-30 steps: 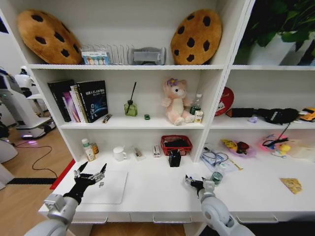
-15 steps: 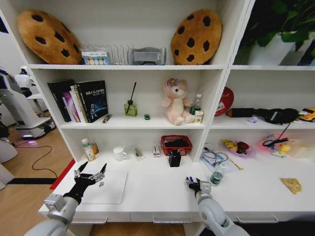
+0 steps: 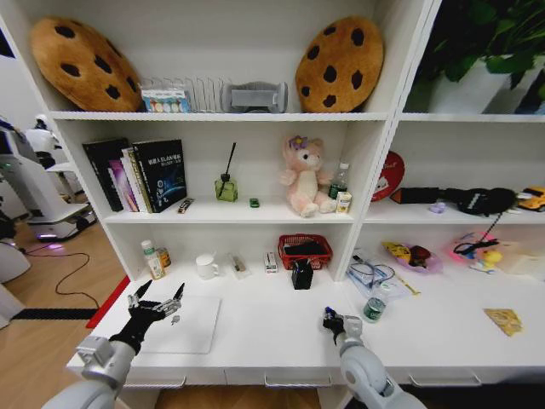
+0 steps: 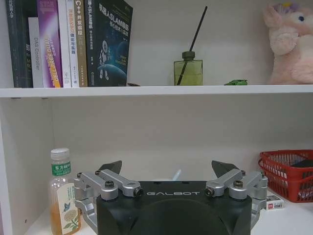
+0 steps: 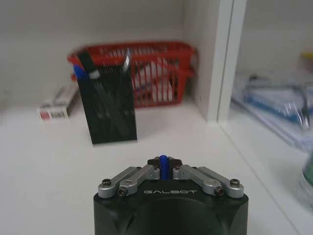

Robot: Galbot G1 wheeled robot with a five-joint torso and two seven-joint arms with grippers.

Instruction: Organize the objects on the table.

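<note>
A: Left side status?
B: The left gripper (image 3: 158, 304) is held over the silver laptop (image 3: 186, 325) at the left end of the table (image 3: 272, 336), jaws spread wide, nothing between them. It's judged idle. The laptop's small dark logo (image 3: 174, 319) is seen on the lid, just beside the fingertips.

A: And the right?
B: The right gripper (image 3: 331, 320) is held low over the table centre, jaws pinched on a blue marker pen (image 5: 163, 165). The black pen holder (image 5: 107, 103) is seen ahead and to the left in the right wrist view, in front of the red basket (image 5: 161, 73), with other pens already stood in it.

A: So which step?
B: Carrying the pen to the holder, it's judged. Pick is done, drop is not.

A: Next move needs?
B: The pen tip is to be raised above the holder's rim, lined up with the opening, then released. The small green can (image 3: 375, 306) is left standing to the right, near the shelf upright.
</note>
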